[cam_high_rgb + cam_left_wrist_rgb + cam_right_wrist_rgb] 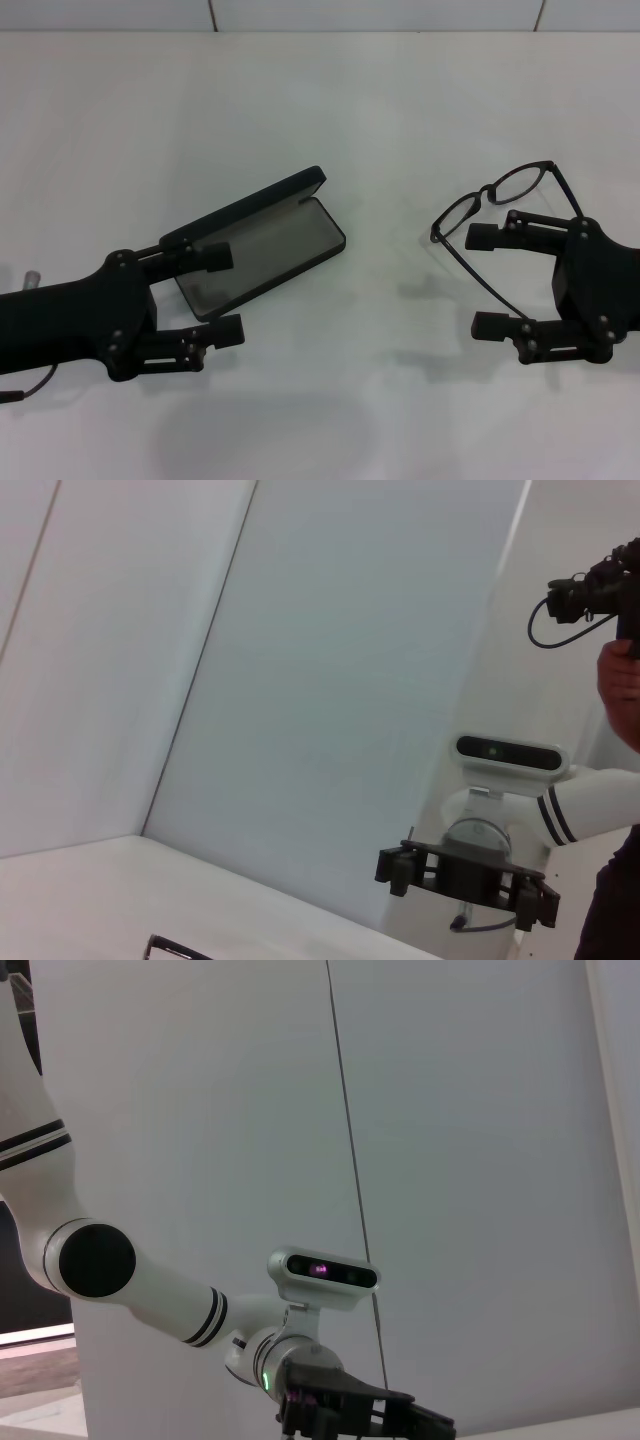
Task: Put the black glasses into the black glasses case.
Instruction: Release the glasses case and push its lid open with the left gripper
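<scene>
The right claw (492, 280) stands wide open above the right side of the counter (380, 110), one finger near the lenses and the other lower down, and the black glasses (497, 192) lie on the counter below it: one long temple arm runs slanting beneath the gap between the two fingers, while the front with the lenses sticks out beyond the upper finger. It seems the glasses are yet to be picked up so they can go flat into the case. The left claw (226, 295) is also open, on the left side, and its upper finger is well above the near end of the black glasses case (262, 245), not holding it. The case lies open on the counter, the lid standing up at the far side and the grey inside free. The glasses and the case are well apart, so the move across is not yet done.
</scene>
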